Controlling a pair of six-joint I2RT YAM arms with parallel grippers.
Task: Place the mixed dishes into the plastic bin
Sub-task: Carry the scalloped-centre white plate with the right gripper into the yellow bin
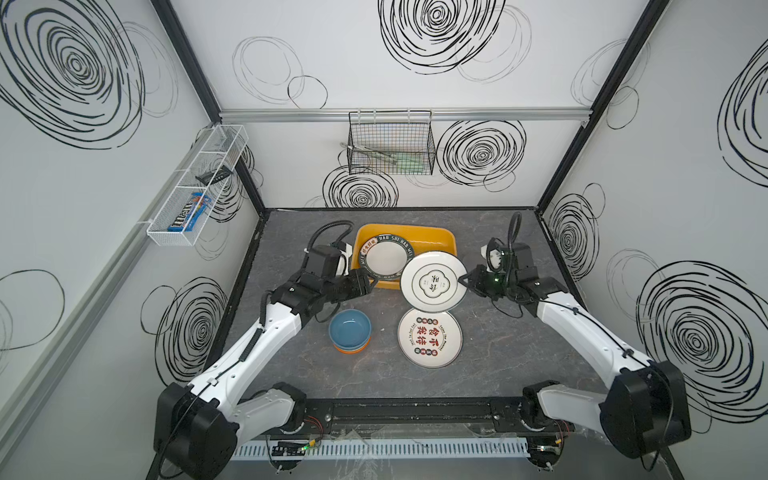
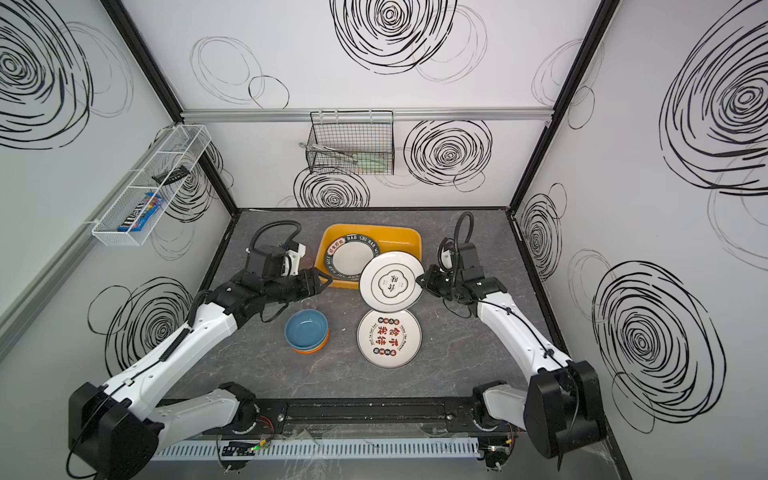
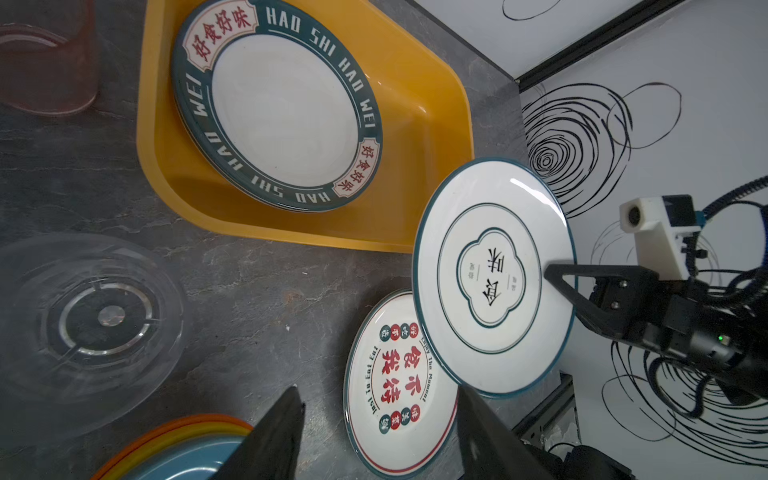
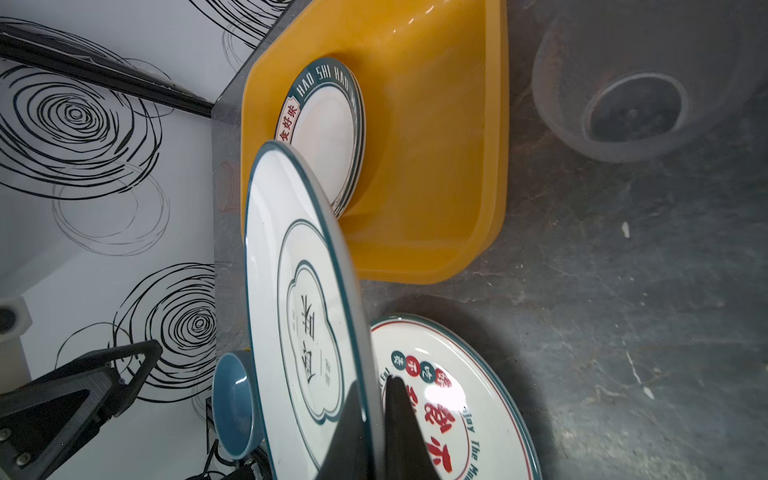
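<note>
Three plates in view. The right gripper [image 1: 462, 281] pinches the rim of the emblem plate [image 1: 432, 282], fingers pressed on both faces of the edge (clearest in the right wrist view). That plate hangs tilted, reaching from the fingertips over the near wall of the plastic bin [image 1: 441, 233]. The green-rimmed plate [image 1: 384, 258] sits inside the bin, on the side nearer the left fingers. Below the held plate, the lettered plate [image 1: 429, 337] lies flat on the table [image 1: 498, 332]. We note the left gripper [image 1: 371, 283] spread and empty, fingertips just beside the bin's near corner. The blue bowl [image 1: 350, 330], stacked on an orange bowl [image 1: 349, 350], sits to the left of the lettered plate.
</note>
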